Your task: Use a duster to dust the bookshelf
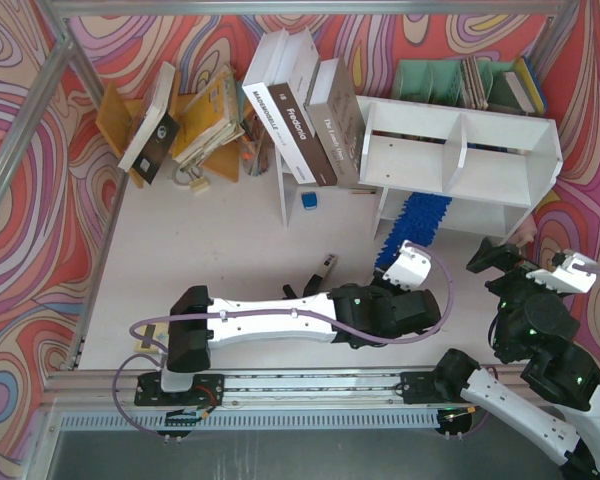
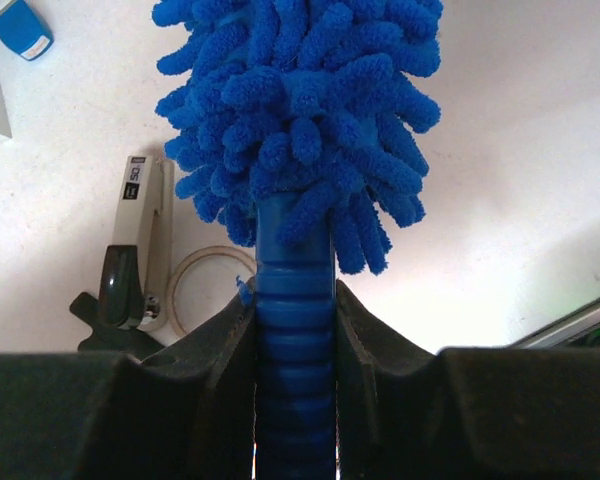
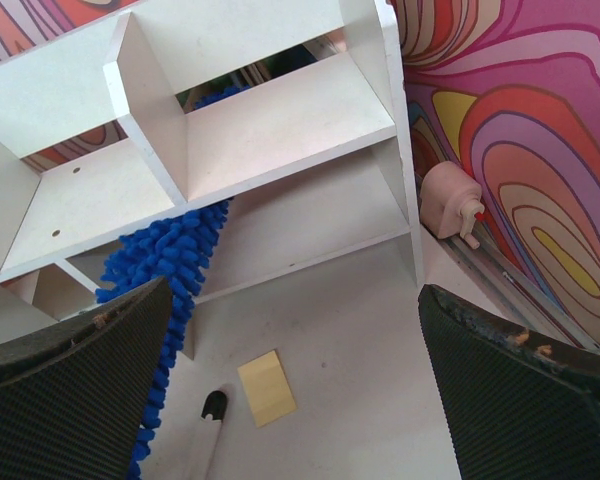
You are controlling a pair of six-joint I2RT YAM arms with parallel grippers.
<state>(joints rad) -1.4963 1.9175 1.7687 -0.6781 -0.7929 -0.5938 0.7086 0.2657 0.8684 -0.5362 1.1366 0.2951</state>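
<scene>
Left jaws clamp the fluffy bright-blue microfibre duster (image 2: 300, 120) by its ribbed handle, probably the only stiff part; right jaws gape empty.

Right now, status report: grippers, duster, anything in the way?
Left gripper shut on duster handle. Right gripper open, empty. Head pushed under bookshelf. Stapler nearby, not blocking.

One white book spine (image 1: 296, 128) reads "freundin"; lettering on the neighbouring spines (image 1: 332, 128) is too small to read.
</scene>
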